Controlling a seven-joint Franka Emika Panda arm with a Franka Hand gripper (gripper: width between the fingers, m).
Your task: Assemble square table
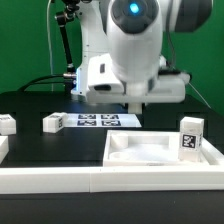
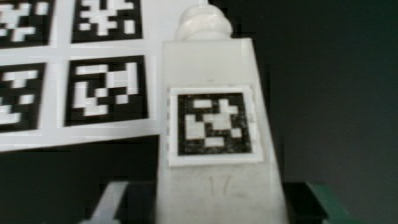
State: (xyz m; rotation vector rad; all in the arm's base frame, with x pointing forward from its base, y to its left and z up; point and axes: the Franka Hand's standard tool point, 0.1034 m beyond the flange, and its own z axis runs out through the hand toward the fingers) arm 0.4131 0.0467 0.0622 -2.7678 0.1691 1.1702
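In the wrist view a white block leg (image 2: 214,90) with a black-and-white tag is held above the black table, partly over the marker board (image 2: 71,70). My gripper (image 2: 215,206) is shut on the end of this leg, one finger on each side. In the exterior view the gripper (image 1: 135,105) reaches down behind the square table top (image 1: 135,152), mostly hidden by the arm's white body. A second leg (image 1: 190,136) stands upright at the top's right side. Two more legs (image 1: 52,122) (image 1: 7,123) lie on the table at the exterior view's left.
A long white rail (image 1: 60,182) runs along the front edge of the black surface. The marker board (image 1: 100,121) lies under the arm. A green backdrop and dark cables stand behind.
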